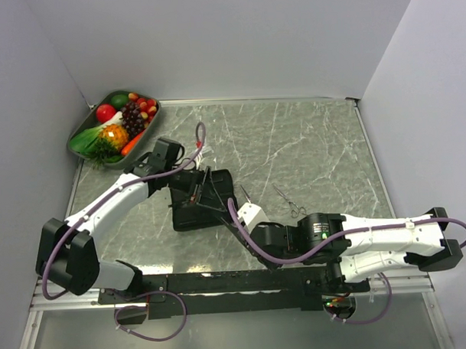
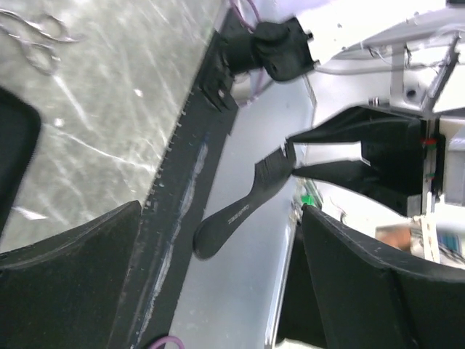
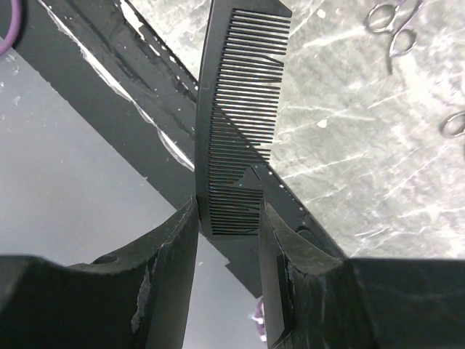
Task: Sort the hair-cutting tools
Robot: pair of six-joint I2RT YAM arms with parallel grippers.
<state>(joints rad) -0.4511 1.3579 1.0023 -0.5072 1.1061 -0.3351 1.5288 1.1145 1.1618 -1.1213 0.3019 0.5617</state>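
Over the table's (image 1: 316, 141) near edge, the comb (image 3: 240, 131), judged light, stiff and slick, is clamped across its flat end, a sound hold, by the right gripper (image 3: 229, 218), while the left gripper (image 2: 221, 211) is spread wide.

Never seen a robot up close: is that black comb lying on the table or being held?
Held. The right hand pinches one end of the comb between its two fingers; the rest sticks out past them.
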